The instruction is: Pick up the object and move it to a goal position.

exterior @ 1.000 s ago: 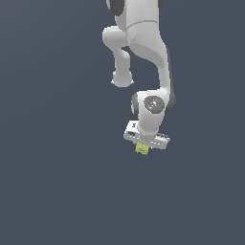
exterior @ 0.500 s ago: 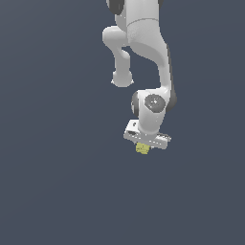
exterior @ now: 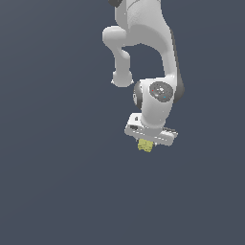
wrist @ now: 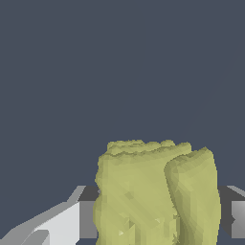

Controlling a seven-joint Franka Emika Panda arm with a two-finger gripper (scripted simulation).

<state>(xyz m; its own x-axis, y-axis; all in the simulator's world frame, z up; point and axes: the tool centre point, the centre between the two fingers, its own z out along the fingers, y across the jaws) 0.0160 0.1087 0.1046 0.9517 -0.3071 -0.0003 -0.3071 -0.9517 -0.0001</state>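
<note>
- The white arm (exterior: 143, 52) reaches down from the top of the exterior view, slightly toward that view's right, against a plain dark grey backdrop.
- The gripper (exterior: 146, 144) hangs at its lower end, fingers (wrist: 62, 225) clamped on the object from either side.
- The object (exterior: 145, 145) (pale yellow-green, lumpy) (wrist: 153, 194) pokes out just beneath the white gripper body, narrower than it.

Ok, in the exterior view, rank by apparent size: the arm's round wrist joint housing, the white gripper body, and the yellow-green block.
1. Round wrist joint housing, largest.
2. White gripper body, a flat bar, somewhat smaller.
3. Yellow-green block, clearly smallest and narrower than the gripper; partly hidden beneath it.
</note>
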